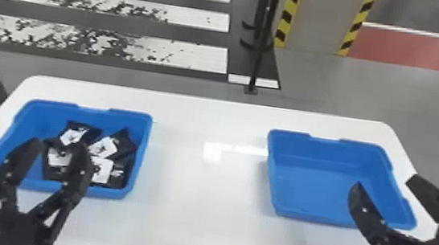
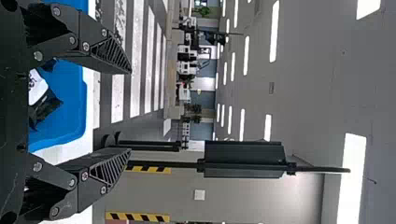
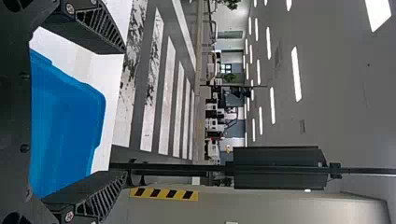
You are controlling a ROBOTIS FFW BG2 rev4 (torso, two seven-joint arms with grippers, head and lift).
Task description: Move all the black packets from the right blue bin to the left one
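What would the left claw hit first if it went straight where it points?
Probably nothing near: the left claw seems to point out over the packets and the far rim of the left bin, though its height above them is hard to judge.

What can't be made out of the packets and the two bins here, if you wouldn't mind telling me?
Number of packets in the left bin: head view, they overlap and the left gripper covers some.
Their small print: head view, too small.
Part of the near rim of the right bin: head view, behind the right gripper.
Rest of the right bin: right wrist view, behind the gripper's base.
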